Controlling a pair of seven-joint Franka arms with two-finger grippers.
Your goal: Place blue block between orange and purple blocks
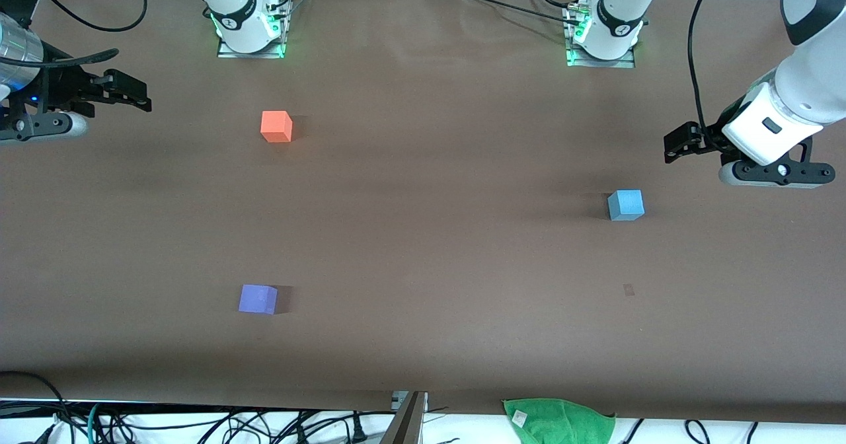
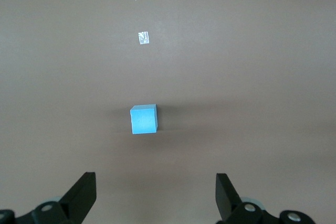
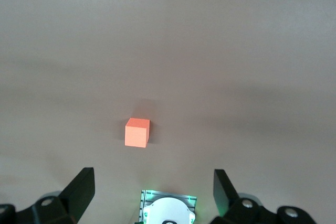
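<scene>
The sky-blue blue block [image 1: 625, 205] [image 2: 144, 119] sits on the brown table toward the left arm's end. The orange block [image 1: 276, 127] [image 3: 137, 132] stands near the right arm's base. The purple block [image 1: 258, 298] lies nearer the front camera than the orange one, with bare table between them. My left gripper [image 1: 671, 147] [image 2: 156, 192] hangs open and empty over the table close to the blue block. At the right arm's end of the table, my right gripper [image 1: 141, 95] [image 3: 154, 190] is also open and empty, apart from the orange block.
A green cloth [image 1: 558, 421] lies at the table edge nearest the front camera. A small tape patch [image 1: 628, 290] [image 2: 144, 38] marks the table near the blue block. The arm bases [image 1: 250, 31] [image 1: 603, 37] stand along the table edge farthest from the front camera.
</scene>
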